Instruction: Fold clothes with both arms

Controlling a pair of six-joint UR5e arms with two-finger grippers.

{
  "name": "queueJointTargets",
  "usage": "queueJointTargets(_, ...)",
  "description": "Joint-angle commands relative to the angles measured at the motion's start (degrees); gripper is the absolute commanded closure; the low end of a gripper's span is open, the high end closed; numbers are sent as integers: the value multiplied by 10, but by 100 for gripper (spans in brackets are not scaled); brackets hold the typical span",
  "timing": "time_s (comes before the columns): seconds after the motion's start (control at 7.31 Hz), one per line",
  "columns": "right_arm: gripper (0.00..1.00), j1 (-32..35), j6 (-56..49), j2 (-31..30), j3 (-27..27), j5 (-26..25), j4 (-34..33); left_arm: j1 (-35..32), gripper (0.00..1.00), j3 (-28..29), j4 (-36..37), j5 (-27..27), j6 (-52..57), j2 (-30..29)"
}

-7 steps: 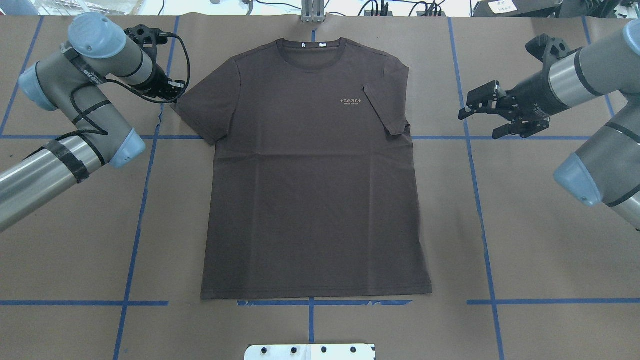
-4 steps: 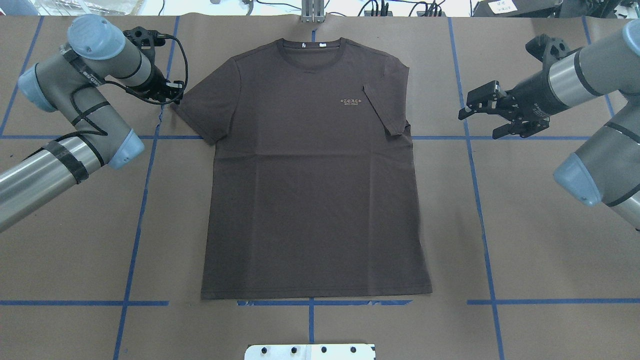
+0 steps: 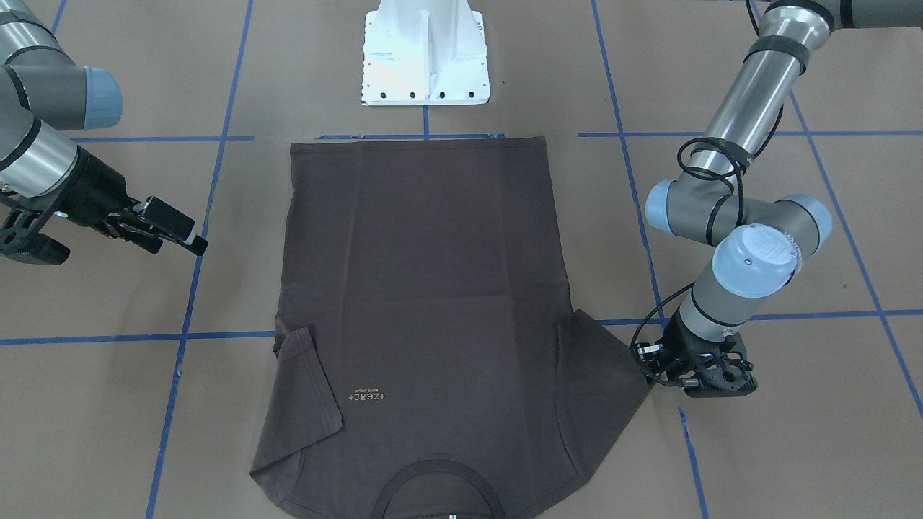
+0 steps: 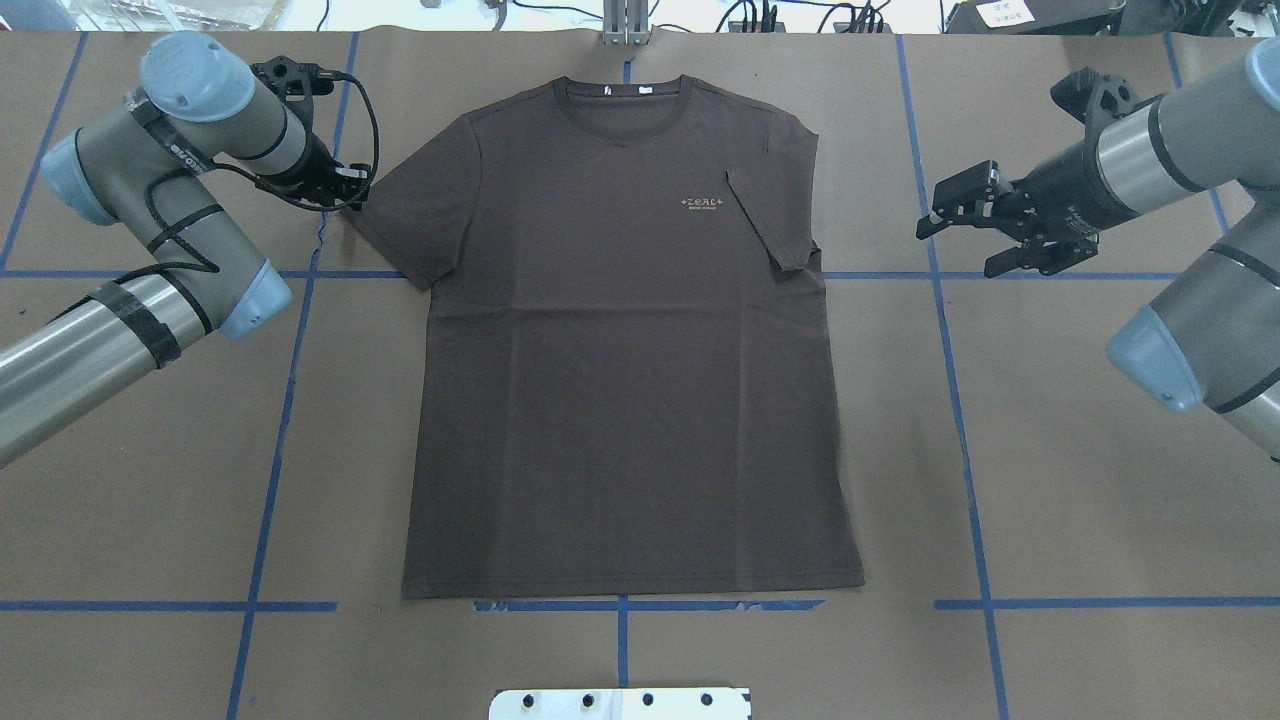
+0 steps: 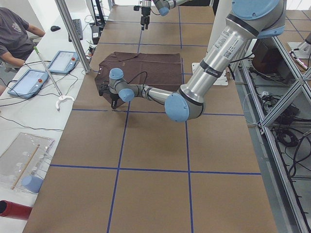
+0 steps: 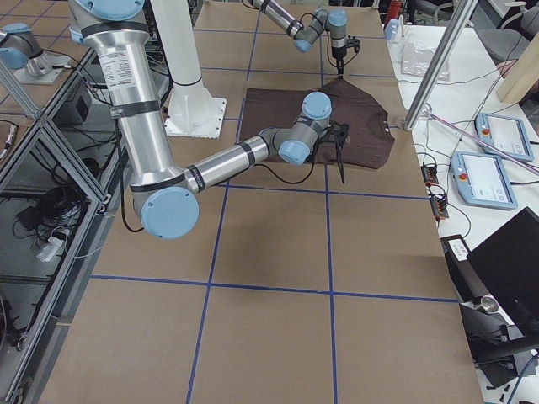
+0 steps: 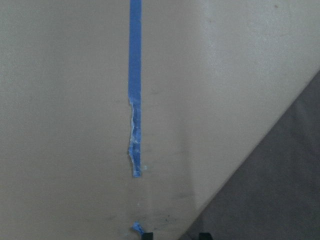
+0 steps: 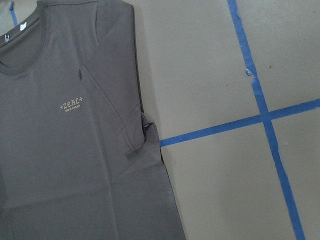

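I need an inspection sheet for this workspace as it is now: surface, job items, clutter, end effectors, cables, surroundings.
Surface: brown paper table with blue tape grid; one tape line is torn.
Job's things: T-shirt flat, front up; one sleeve folded onto the chest.
Clutter: nothing seen.
End effectors: left end effector open, at the spread sleeve's edge; right end effector open, apart from the shirt.
Cables: black cable looped at the left wrist.
Surroundings: white pedestal; seated person beside tablets.
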Motion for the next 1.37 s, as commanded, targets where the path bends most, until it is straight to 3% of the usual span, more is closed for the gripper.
queueJointTargets(0.0, 0, 0, 1, -1, 0, 0, 0, 4, 59, 1, 0, 0, 0, 1)
queueJointTargets(0.27, 0, 0, 1, 0, 0, 0, 0, 4, 63, 1, 0, 0, -1, 1)
queueJointTargets(0.41, 0, 0, 3, 0, 2, 1, 0, 4, 96, 1, 0, 0, -2, 1)
queueJointTargets(0.68, 0, 0, 4, 0, 2, 0, 0, 4, 100, -5, -1, -2, -4, -2)
queueJointTargets(0.96, 0, 0, 4, 0, 1, 0, 0, 4, 100, -21, -1, -49, -32, -7)
queueJointTargets(1.23, 0, 0, 4, 0, 0, 0, 0, 7, 100, -27, 6, -51, -81, -41)
